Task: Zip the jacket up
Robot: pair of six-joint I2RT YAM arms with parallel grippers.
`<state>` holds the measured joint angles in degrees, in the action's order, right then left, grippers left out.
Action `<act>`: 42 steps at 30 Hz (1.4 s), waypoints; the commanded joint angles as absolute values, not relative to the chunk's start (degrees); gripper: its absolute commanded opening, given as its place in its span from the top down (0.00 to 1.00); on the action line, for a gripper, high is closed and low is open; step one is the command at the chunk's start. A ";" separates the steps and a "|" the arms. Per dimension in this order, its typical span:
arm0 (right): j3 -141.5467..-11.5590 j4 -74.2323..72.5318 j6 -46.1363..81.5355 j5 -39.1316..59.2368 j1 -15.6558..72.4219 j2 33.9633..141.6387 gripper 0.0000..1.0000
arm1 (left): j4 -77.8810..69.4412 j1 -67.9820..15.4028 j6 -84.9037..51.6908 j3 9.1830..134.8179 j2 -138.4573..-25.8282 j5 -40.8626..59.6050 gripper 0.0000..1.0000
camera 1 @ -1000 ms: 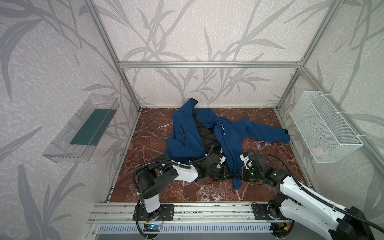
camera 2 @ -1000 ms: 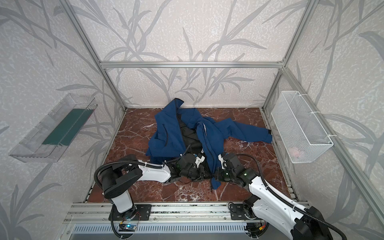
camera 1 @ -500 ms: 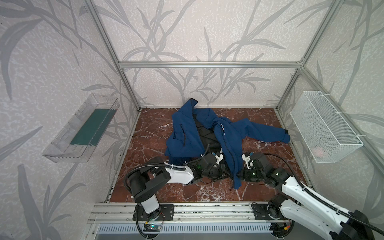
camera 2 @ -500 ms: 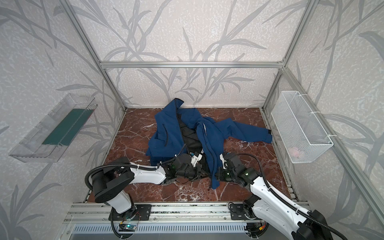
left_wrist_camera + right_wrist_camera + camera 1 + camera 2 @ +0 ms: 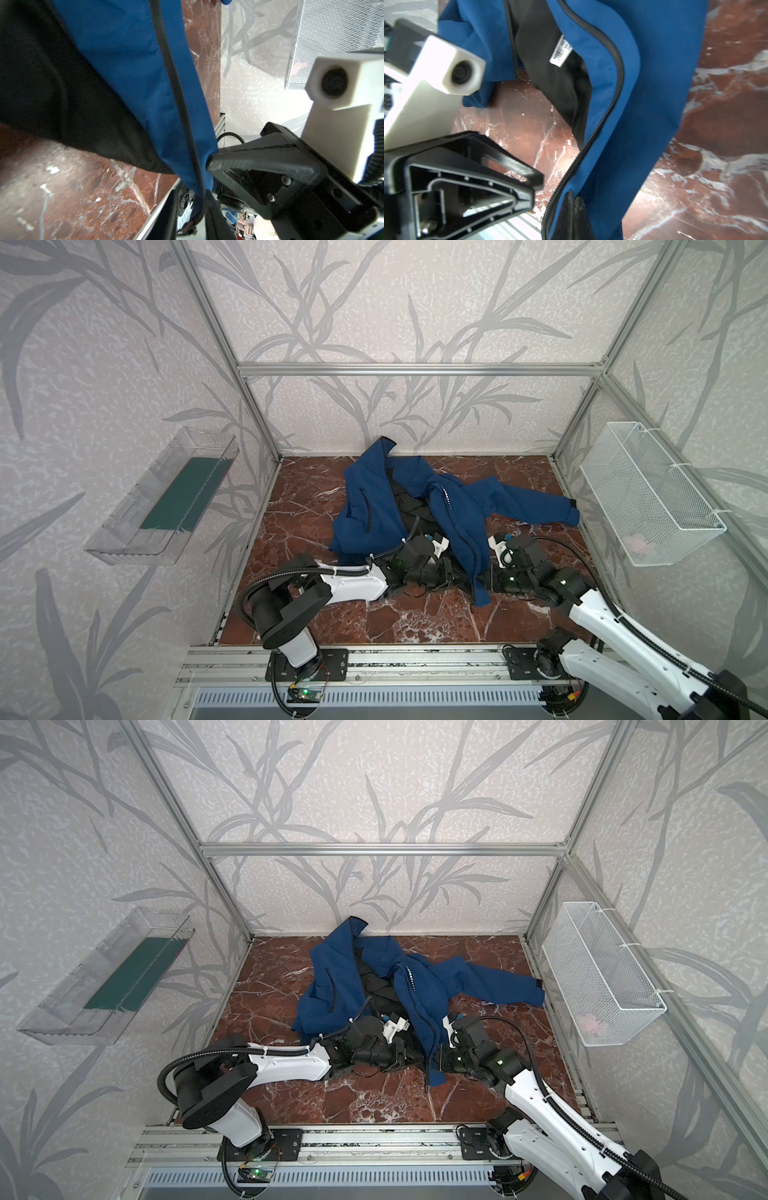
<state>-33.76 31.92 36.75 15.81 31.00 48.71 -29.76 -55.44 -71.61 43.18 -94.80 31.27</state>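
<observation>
Navy jacket (image 5: 457, 510), black lining (image 5: 62, 83), toothed zipper (image 5: 620, 72)

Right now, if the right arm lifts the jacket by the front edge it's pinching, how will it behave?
Likely floppy: the jacket lies crumpled in folds, and the panel pinched in the right gripper drapes. Probably light for its size: the fabric looks thin. The zipper edge curves, so it would likely sag and twist, not stay straight.

LAYOUT | navy-blue long-sleeved fabric jacket (image 5: 453, 510): centre-rear on red-brown marble tabletop (image 5: 299, 506) | clear plastic tray (image 5: 137, 549): left wall | white wire-mesh basket (image 5: 648, 489): right wall | left gripper (image 5: 535, 188): just left of near hem | right gripper (image 5: 573, 200): on hem, right side
</observation>
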 commanded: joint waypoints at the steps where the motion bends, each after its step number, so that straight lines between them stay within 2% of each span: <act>1: -34.30 29.24 38.49 18.76 30.72 48.77 1.00 | -38.32 -56.36 -74.58 42.33 -96.58 32.89 0.72; 7: -33.72 28.57 38.61 18.89 30.75 49.15 1.00 | -39.10 -57.26 -74.75 41.25 -96.42 31.98 0.75; 9: -33.33 28.10 38.92 18.81 30.66 49.13 1.00 | -39.02 -57.39 -75.01 41.05 -96.59 31.70 0.82; 12: -33.00 28.50 39.10 18.10 30.60 48.60 1.00 | -39.18 -57.39 -75.32 40.75 -96.69 31.51 0.97; 15: -32.98 30.53 39.28 16.16 30.33 46.61 1.00 | -38.84 -57.39 -75.19 42.00 -96.86 32.05 1.00; 16: -33.19 31.56 39.37 15.32 30.29 45.52 0.97 | -38.05 -57.31 -75.01 42.82 -96.77 32.24 1.00; 18: -34.09 34.67 40.00 13.66 30.24 42.65 0.71 | -35.80 -57.09 -74.52 44.35 -96.29 31.89 1.00; 19: -34.89 36.93 40.66 13.16 30.26 40.83 0.61 | -34.61 -56.84 -74.21 45.29 -95.86 31.89 1.00; 22: -36.47 42.29 44.49 13.49 30.32 33.85 0.36 | -30.40 -55.63 -73.63 48.14 -94.64 31.95 1.00; 23: -36.31 43.00 46.40 14.13 30.24 31.21 0.31 | -29.61 -55.15 -74.06 48.90 -94.44 31.91 1.00; 27: -34.36 41.71 55.08 16.74 30.77 23.33 0.23 | -31.42 -53.32 -76.85 49.75 -94.04 31.77 1.00; 34: -29.10 32.80 66.60 18.92 32.33 17.46 0.17 | -30.94 -52.47 -78.28 53.87 -94.04 31.66 1.00; 37: -24.93 24.80 69.69 18.56 34.55 18.76 0.15 | -32.86 -52.38 -79.96 54.29 -94.50 31.94 1.00; 42: -21.12 11.04 70.21 11.89 42.41 23.98 0.14 | -31.67 -52.29 -79.91 54.54 -93.51 31.60 1.00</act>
